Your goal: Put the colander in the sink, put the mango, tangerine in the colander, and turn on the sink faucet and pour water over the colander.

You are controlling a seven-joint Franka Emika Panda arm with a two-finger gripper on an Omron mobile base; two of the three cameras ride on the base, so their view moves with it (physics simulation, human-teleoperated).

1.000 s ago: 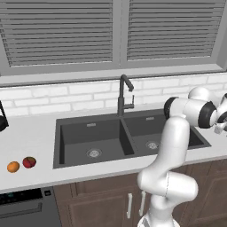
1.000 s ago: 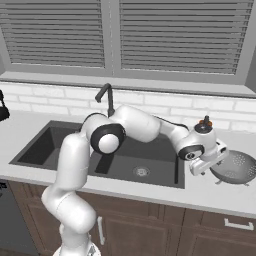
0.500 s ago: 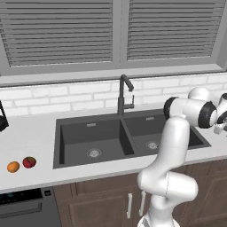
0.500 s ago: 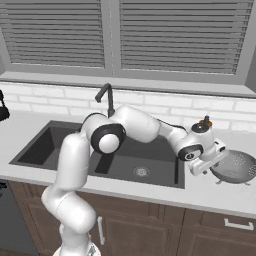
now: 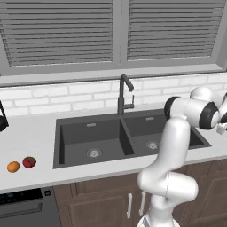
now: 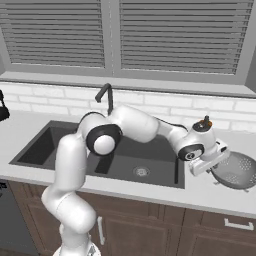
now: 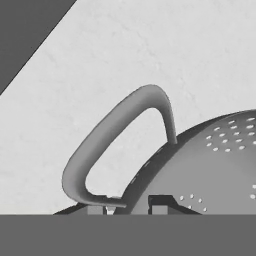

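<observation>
A: so where was the colander (image 6: 237, 171)?

B: on the countertop (image 6: 150, 192) right of the sink (image 6: 150, 165), near the front edge, upright. The gripper (image 7: 125, 210) was pinched on its rim next to the looped handle (image 7: 115, 145), jaws nearly together

A: and the fruit?

B: mango (image 5: 29, 162) and tangerine (image 5: 13, 166) sat side by side, not quite touching, at the counter's front edge left of the sink. Gooseneck faucet (image 5: 124, 93) stood behind the divider between the basins, both dry
</observation>
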